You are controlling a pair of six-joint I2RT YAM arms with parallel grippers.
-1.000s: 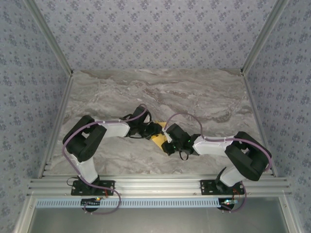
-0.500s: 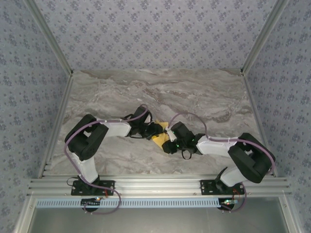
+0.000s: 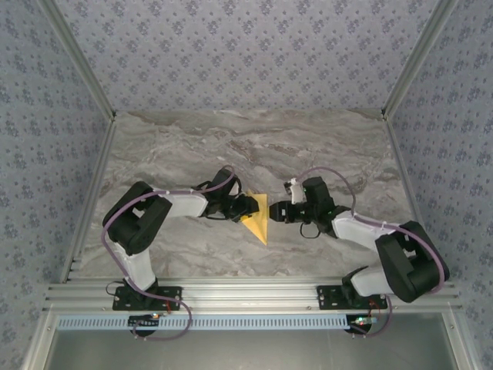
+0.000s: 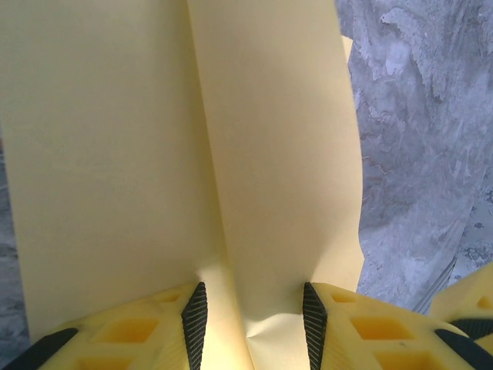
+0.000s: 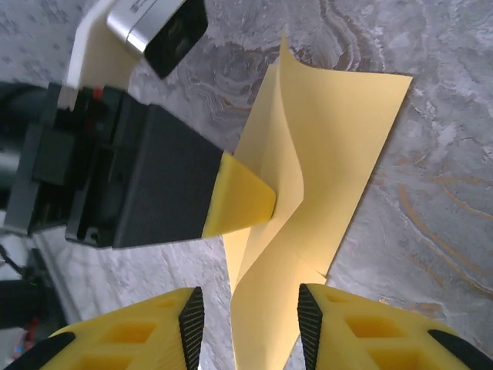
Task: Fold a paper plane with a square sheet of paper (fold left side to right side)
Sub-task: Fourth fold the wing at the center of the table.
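The thin yellow-orange creased sheet of paper (image 3: 258, 217) lies mid-table on the grey marbled tabletop (image 3: 254, 146), one flap raised. We see the left gripper (image 4: 250, 320) astride that flap at the sheet's left, likely steadying it for creasing. The right gripper (image 5: 250, 324), just right, stands parted, holding nothing.

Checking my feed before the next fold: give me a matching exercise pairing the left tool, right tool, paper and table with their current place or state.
1. left tool
2. right tool
3. paper
4. table

A. grey marble pattern
B. jaws apart, at the paper's right edge
C. yellow, creased, lying on the table
D. fingers astride a raised fold of paper

Pairs: 1-D, 2-B, 3-C, 4-A
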